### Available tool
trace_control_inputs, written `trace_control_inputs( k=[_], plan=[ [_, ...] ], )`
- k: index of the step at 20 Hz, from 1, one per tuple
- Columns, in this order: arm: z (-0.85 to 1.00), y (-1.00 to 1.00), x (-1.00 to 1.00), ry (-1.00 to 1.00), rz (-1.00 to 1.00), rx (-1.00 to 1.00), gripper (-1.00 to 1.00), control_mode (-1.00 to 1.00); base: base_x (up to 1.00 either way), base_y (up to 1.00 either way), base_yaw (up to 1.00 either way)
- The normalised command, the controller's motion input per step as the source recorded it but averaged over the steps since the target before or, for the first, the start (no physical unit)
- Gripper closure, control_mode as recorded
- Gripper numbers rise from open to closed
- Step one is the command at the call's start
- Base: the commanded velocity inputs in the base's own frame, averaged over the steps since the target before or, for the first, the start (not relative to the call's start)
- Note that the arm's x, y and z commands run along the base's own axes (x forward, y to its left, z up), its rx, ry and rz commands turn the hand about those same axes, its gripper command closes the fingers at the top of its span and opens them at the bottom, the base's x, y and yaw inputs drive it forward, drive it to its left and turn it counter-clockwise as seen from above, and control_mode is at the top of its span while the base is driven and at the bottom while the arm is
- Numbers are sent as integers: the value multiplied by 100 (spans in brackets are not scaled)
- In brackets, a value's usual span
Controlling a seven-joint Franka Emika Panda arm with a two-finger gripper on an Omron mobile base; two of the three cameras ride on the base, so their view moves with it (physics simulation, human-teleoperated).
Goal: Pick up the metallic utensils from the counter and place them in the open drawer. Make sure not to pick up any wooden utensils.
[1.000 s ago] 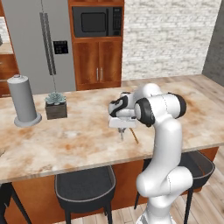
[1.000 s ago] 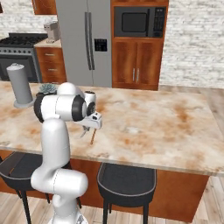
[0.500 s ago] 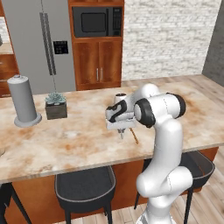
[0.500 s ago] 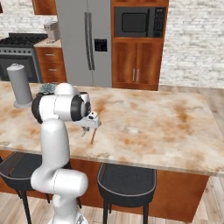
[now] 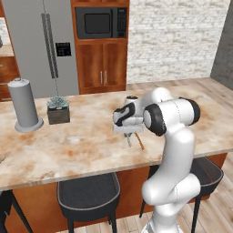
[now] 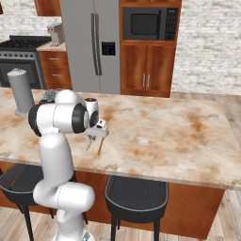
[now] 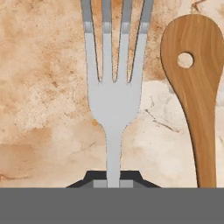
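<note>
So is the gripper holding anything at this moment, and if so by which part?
Yes. The gripper is shut on the metal fork, gripping the narrow handle just below the head. The wooden spoon lies beside it on the counter, untouched.

1. This was a home kitchen, with a stainless double-door refrigerator (image 5: 43, 45) standing against the back wall.
2. A black microwave (image 5: 101, 21) sat built into reddish wood cabinets (image 5: 102, 66) beside it.
3. A gas stove (image 6: 21, 47) stood at the left of the right base view.
4. A long marbled counter (image 6: 179, 136) served as an island, with dark bar stools (image 5: 88, 198) tucked under it.
5. The side wall was pale brick (image 5: 173, 36), and the floor was light wood (image 6: 141, 230).
</note>
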Motion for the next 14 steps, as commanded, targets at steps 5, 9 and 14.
trace_control_inputs(
  k=[5, 9, 14],
  plan=[
    [85, -1, -12, 1, 10, 18, 100, -100, 0, 0, 0],
    [93, 0, 0, 3, 6, 6, 100, -100, 0, 0, 0],
    [56, 0, -26, -4, 3, 0, 100, -100, 0, 0, 0]
  ],
)
